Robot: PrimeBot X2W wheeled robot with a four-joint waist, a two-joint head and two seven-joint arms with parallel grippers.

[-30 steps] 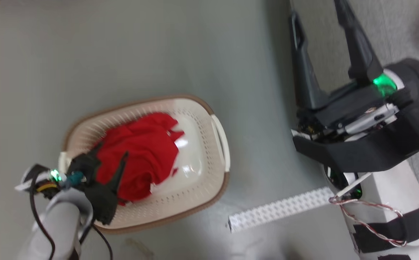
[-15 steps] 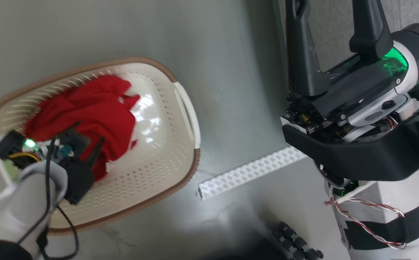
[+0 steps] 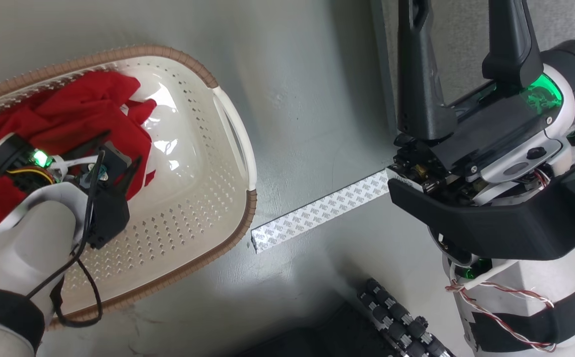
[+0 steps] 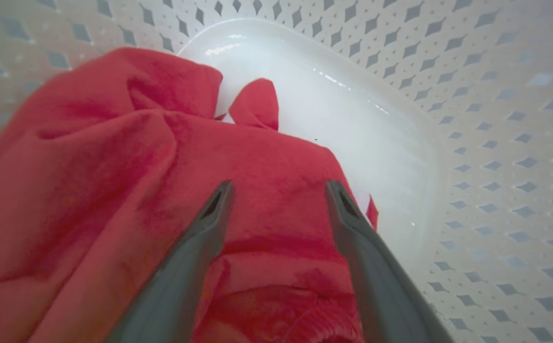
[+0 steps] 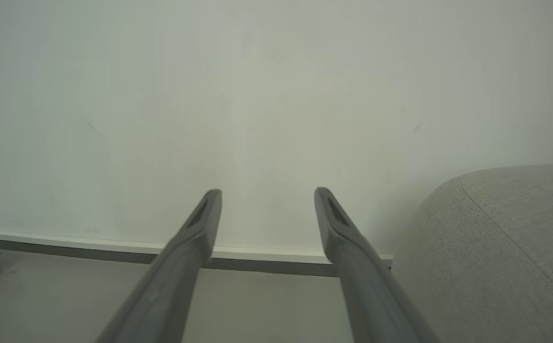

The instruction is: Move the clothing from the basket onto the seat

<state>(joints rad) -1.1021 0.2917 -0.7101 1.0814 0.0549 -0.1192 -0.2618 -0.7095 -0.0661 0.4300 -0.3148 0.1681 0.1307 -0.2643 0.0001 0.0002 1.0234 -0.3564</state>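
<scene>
Over the basket (image 3: 193,208), the left gripper (image 4: 279,186) hung with its jaws apart, empty, close above the clothing (image 4: 114,157), a crumpled red heap lying at one end of the basket; whether the tips touched the cloth could not be told. A sound grasp would likely mean sinking straight onto the thick fold between the jaws, deep enough to catch more than the top layer, closing fully, then lifting well clear of the basket before swinging across. Farther off, the right gripper (image 5: 267,193) stood spread and empty near the seat (image 5: 510,238).
</scene>
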